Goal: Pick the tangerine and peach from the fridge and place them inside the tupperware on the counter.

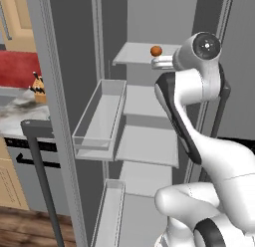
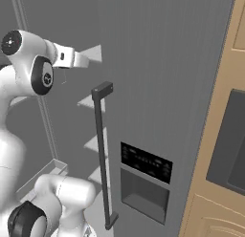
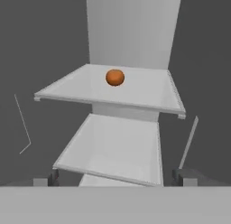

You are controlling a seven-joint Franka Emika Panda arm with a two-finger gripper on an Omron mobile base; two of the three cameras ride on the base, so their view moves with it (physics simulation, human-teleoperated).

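inside the open fridge point(image 1: 149, 141) an orange fruit point(image 3: 115, 77) is seen alone on the upper shelf point(image 3: 135, 92), well beyond the spread empty hand point(image 3: 115, 178), so it could be nudged rolling backward.

Tangerine point(image 3: 115, 77), probably, alone on upper fridge shelf point(image 3: 144, 94), mid-back.

text: none I can read | fridge point(image 2: 158, 64) door panel point(image 2: 146, 162): faint marks, too small for me to make out | labels, brands, numbers: none legible from here
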